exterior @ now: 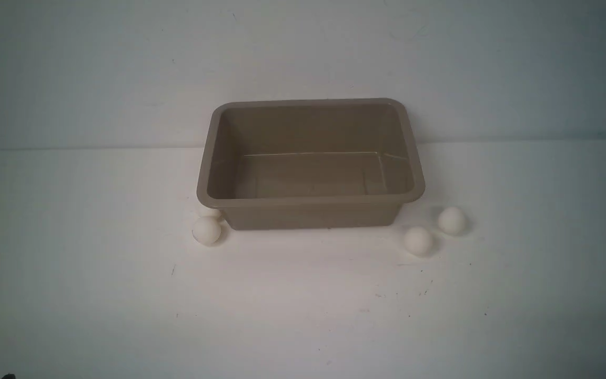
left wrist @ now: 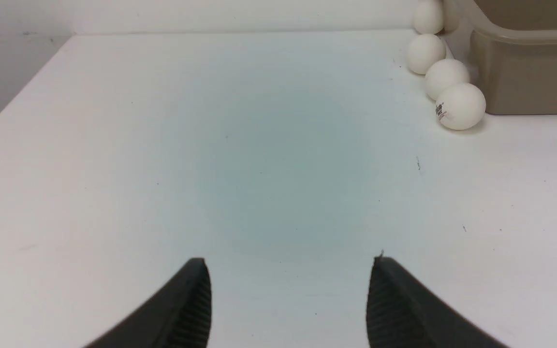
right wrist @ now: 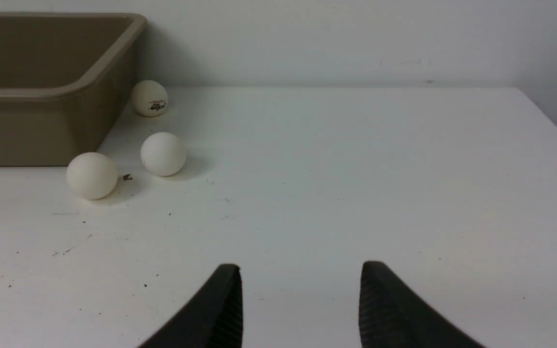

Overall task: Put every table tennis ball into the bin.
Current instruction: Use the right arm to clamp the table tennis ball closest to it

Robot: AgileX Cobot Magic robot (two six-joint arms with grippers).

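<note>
You are keeping both arms low over the desk [exterior: 303, 316], pointing forward. Your left fingers [left wrist: 194, 299] are standing apart with nothing between them, and your right fingers [right wrist: 225, 304] are gaping likewise. The bin [exterior: 308, 201] — taupe, glossy inside — is sitting well ahead of both pairs. Four cream balls [left wrist: 447, 77] are lining its side wall ahead of the left fingers, and three more are lying ahead of the right fingers — one carrying a dark logo. Speckled desk is stretching between fingers and balls.
</note>
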